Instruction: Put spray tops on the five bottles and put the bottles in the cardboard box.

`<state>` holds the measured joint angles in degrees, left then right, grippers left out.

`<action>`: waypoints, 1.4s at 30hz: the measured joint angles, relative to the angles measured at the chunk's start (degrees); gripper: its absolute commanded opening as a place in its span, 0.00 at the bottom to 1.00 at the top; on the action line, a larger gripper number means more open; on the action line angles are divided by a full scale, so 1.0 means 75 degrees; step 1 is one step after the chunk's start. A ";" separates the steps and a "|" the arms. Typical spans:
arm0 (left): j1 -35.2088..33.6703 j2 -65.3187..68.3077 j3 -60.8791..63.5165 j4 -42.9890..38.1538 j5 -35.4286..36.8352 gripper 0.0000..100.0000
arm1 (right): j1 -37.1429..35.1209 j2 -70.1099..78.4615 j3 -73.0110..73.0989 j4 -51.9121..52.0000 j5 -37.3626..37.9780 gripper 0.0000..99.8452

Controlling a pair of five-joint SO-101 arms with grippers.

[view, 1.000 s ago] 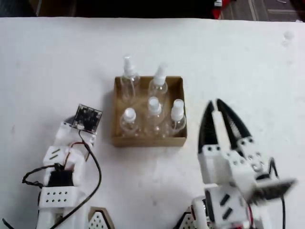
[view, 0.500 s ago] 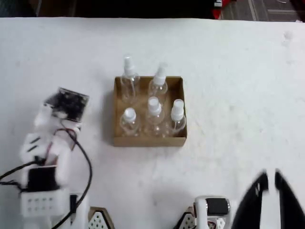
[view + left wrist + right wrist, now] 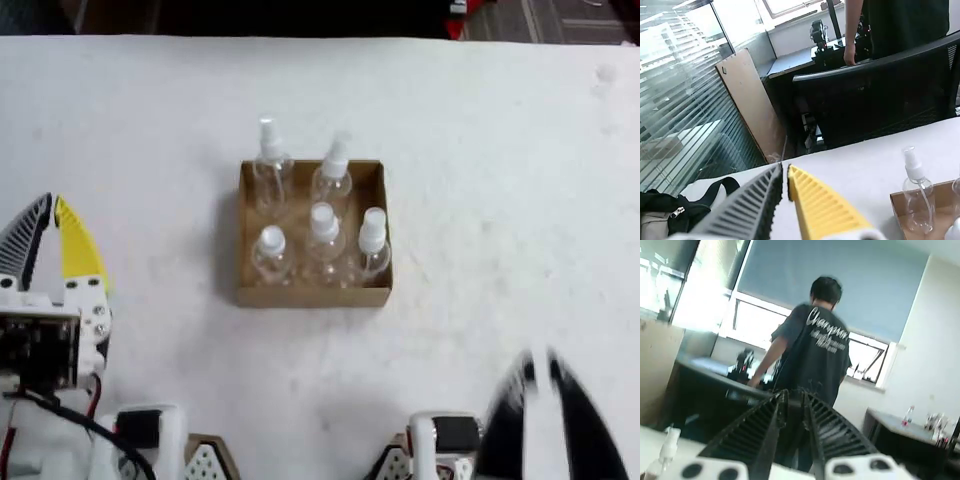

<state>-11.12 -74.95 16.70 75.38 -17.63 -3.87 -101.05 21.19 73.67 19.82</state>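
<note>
Your left gripper [image 3: 52,200] sat pressed together at the table's [image 3: 500,150] left edge, and your right gripper [image 3: 538,368] was slightly parted at the front edge. Five clear bottles [image 3: 322,235], wearing white spray tops [image 3: 372,228], stood upright in the cardboard box [image 3: 310,296] mid-table, with open room around it.

The right gripper [image 3: 538,360] is smeared by blur and cut off by the high view's lower edge. Just beyond the left gripper [image 3: 785,168], the cardboard box [image 3: 898,207] is cropped and a bottle [image 3: 956,189] is sliced by the frame.
</note>
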 measured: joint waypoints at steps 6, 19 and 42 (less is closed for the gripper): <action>0.0000 0.1688 -0.0539 0.0305 -0.0563 0.03 | 0.0047 0.2356 0.0879 -0.0105 0.0000 0.03; -0.0152 0.4747 -0.1758 0.3505 -0.1629 0.03 | 0.0692 0.7490 -0.0316 0.3153 0.0000 0.03; -0.0188 -0.0258 0.7760 0.0094 0.0821 0.03 | 0.1442 0.4864 0.5779 0.0328 0.0000 0.03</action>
<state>-12.53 -76.88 74.90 76.09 -11.47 6.95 -64.57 64.53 76.13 19.82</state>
